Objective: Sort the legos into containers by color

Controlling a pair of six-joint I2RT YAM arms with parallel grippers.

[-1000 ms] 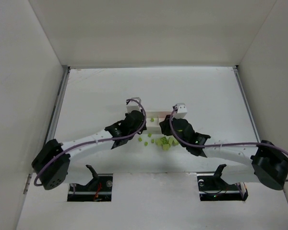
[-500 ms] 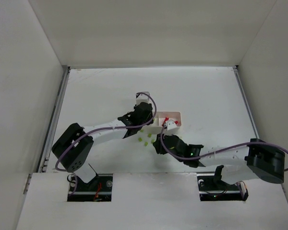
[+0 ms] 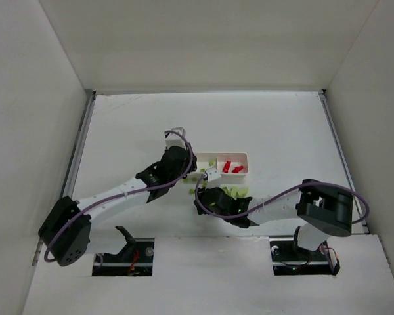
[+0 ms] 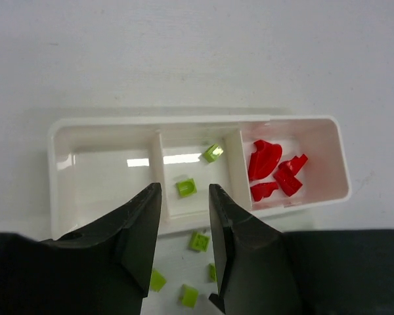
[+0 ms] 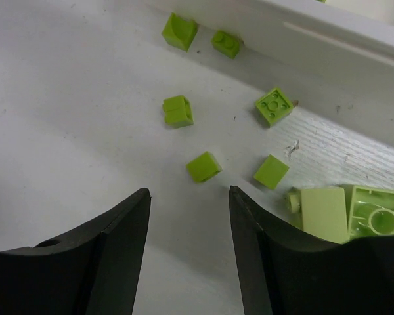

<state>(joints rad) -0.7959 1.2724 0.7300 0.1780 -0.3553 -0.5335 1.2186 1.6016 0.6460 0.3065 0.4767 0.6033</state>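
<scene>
From where I stand, the right gripper has swung back from the right end of the long, shallow white plastic tray. It now hangs spread and empty just above the loose lime-green plastic bricks on the white table. The left gripper, also spread with nothing in it, has eased back to the tray's near wall. 2 green bricks lie in the middle compartment and the red plastic pieces in the right one. The reds look finished; the greens come next.
</scene>
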